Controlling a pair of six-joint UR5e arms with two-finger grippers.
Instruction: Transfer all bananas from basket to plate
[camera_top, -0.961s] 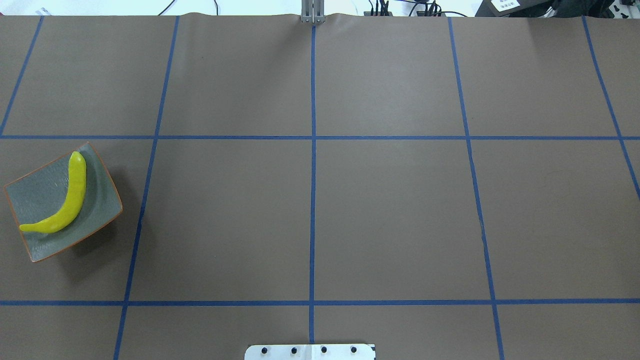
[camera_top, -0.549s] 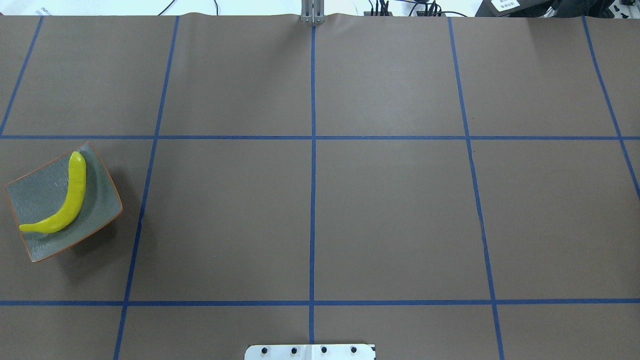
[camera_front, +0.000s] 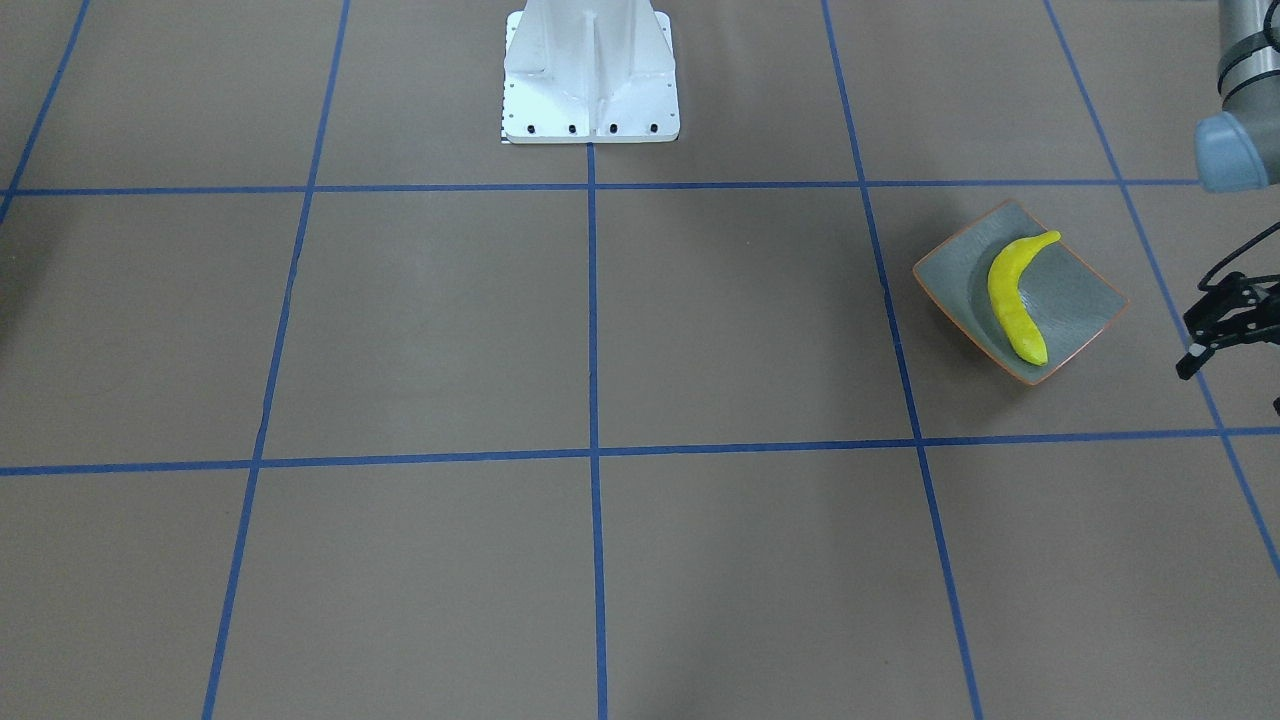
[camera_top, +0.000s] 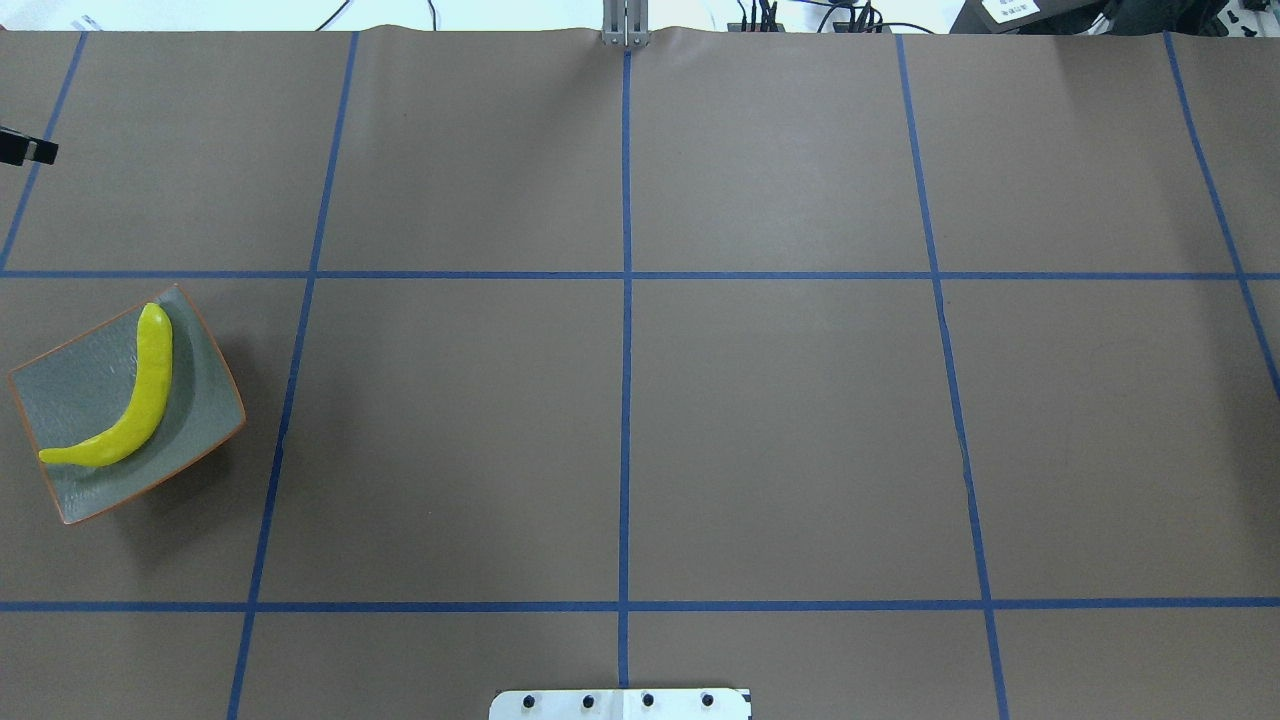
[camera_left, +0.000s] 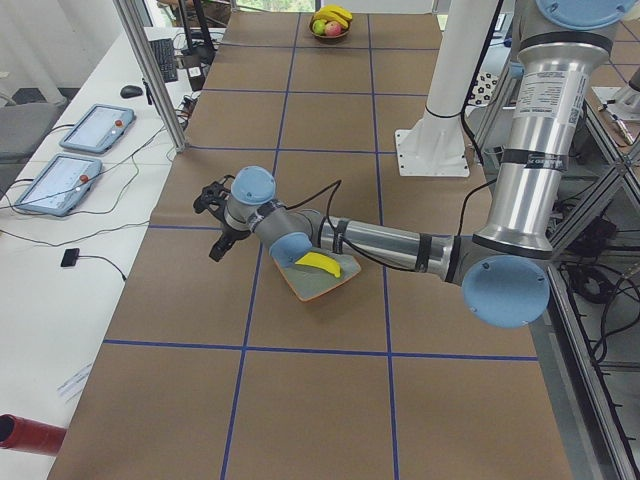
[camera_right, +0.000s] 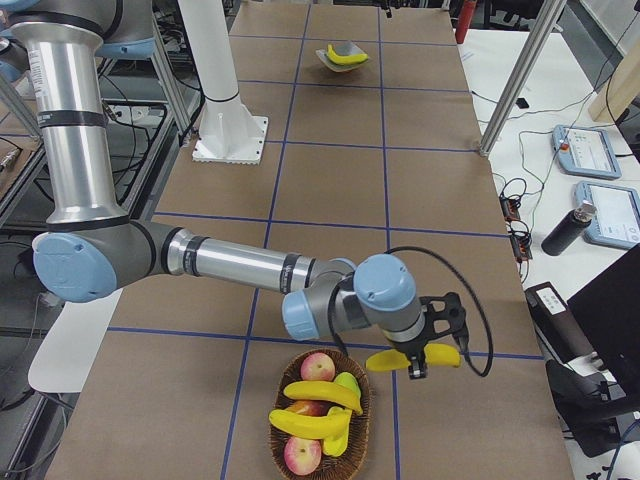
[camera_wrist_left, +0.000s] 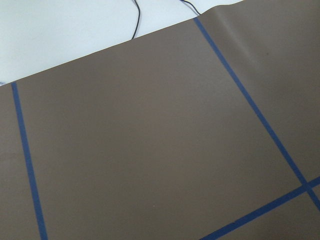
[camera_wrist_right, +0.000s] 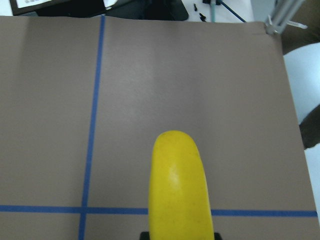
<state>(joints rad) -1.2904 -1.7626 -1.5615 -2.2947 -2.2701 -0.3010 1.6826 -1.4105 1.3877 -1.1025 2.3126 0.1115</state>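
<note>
Noted right pincer clamped across the held banana at about mid-length, fruit roughly level. Placed both above the tabletop, clear of the surface, just beside the basket, over a blue tape line. From the right wrist camera, caught only the blunt yellow tip poking forward above a tape line.

Logged in the basket: more bananas, heaped with red apples and one green fruit. Marked basket at the tabletop's end on the robot's right.

Found left pincer spread wide, gripping nothing, hanging above the tabletop near the plate, apart from it. Half cut off by the frame edge in the front-facing view.

Recorded plate at the opposite end, on the robot's left, well apart from the basket. Counted one plate banana lying curved across the hollow, stem end reaching the rim.

Spotted white robot base midway along the tabletop's robot-side edge.
</note>
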